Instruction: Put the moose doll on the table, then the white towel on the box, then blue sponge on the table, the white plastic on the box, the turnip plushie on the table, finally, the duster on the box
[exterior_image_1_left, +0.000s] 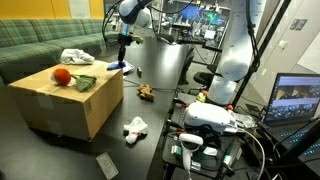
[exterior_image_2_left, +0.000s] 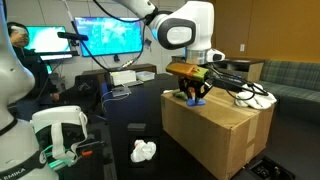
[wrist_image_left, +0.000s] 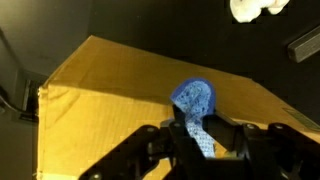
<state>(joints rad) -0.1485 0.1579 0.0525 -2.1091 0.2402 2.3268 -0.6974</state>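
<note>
Blue sponge (wrist_image_left: 195, 100) sits btwn the jaws, just over the box (wrist_image_left: 110, 110) top. Jaws partly closed round it; can't tell if they're actually pinching it.

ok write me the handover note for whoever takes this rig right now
Gripper: shut on the blue sponge, which sits low over the box top; whether it is lifted I cannot tell.
Done: moose doll is on the table; white towel is on the box.
Left: carry the sponge to the table; white plastic, on the table now, goes to the box; turnip plushie, on the box, goes to the table; duster, down by the near edge, goes to the box.
</note>
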